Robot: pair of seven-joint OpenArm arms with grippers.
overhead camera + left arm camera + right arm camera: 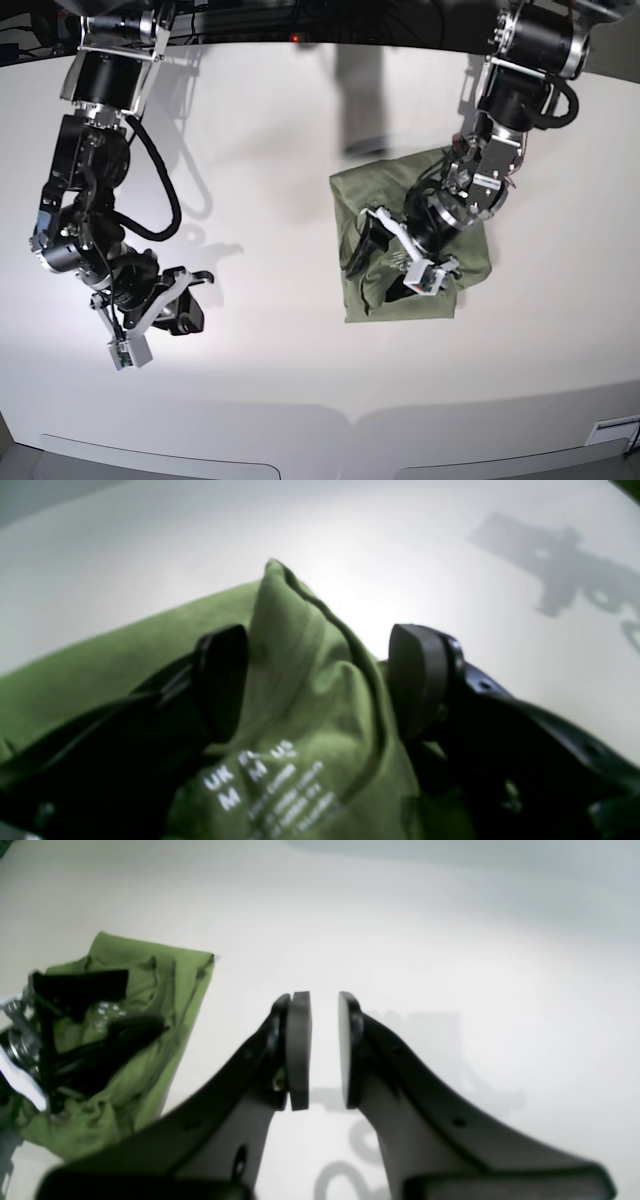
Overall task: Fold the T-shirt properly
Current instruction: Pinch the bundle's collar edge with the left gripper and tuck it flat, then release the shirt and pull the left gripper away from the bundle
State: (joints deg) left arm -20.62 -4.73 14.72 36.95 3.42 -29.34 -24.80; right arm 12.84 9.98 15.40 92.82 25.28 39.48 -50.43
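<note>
The shirt (pixel 410 235) lies bunched on the desk (pixel 280 130). Left hand (pixel 315 680): spread wide, straddling a raised fold of the shirt without clamping it. Right hand (pixel 324 1050): narrowly parted, empty, well apart from the shirt.

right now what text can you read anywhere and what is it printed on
"UK M": white print inside the T-shirt, left column of its neck label.
"M": middle column; the heading above it is too blurred to read.
"US": right column heading.
Smaller lines below: too blurred to read.
Nothing else carries readable text.
</note>
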